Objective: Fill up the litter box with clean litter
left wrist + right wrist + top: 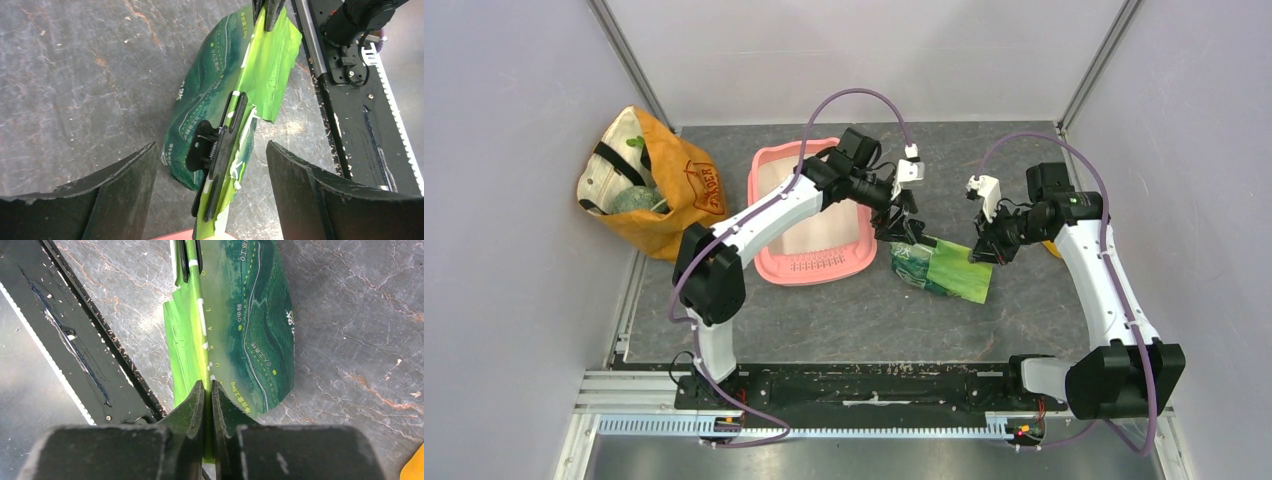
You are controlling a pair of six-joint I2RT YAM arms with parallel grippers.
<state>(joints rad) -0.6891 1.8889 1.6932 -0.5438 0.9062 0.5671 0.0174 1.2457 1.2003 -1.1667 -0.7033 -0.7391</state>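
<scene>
The pink rectangular plastic litter box [819, 268] sits on the dark grey marbled tabletop [844, 320] with its long axis running from far to near, leaning slightly left at the far end. Its slotted lip points towards the arm bases. It has rounded corners, a raised rim and a pale inside, and the left arm reaches diagonally across it. Just right of the litter box's near right corner stands a glossy green foil bag [949, 272] [210, 85] [250, 330], upright, its folded top held by a black spring clip [220, 150]. The left gripper [902, 228] [210, 147] hovers beside the litter box's right rim, over the clipped end of the bag. Its jaws are spread wide on either side of the clip and touch nothing. The right gripper [986, 250] [207, 385], well to the right of the litter box, has its jaws pressed together on the bright green folded edge at the bag's far-right end. An orange-tan fabric bag [669, 195] stands left of the litter box, close to its far left corner.
</scene>
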